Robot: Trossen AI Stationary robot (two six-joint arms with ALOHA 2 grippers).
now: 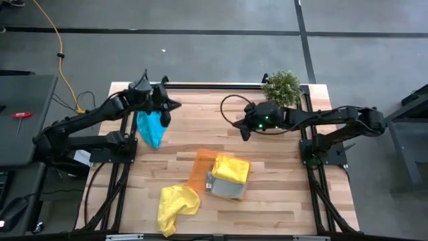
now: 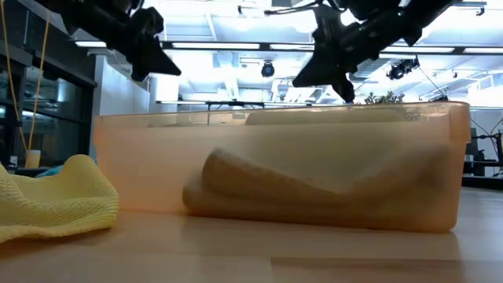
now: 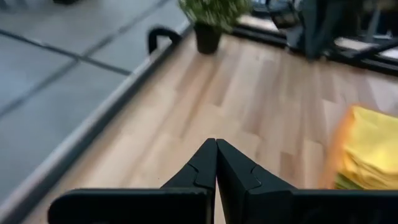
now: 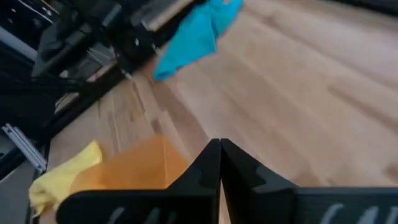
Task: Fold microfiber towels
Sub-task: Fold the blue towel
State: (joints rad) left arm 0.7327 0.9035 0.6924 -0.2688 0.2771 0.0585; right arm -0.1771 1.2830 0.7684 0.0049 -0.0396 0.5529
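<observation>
A: What carries everything?

B: A light wooden table (image 1: pixel 281 174) with plank-like strips, seen from above.

A: What lies on it?

B: A teal-blue towel (image 1: pixel 150 128) lies crumpled at the far left. A loose yellow towel (image 1: pixel 175 205) sits bunched at the near edge, left of centre. Just right of it is a translucent orange tray (image 1: pixel 201 163), holding a folded yellow towel (image 1: pixel 231 169) stacked on a grey one (image 1: pixel 226 191). A small potted plant (image 1: pixel 282 87) stands at the far right edge.
</observation>
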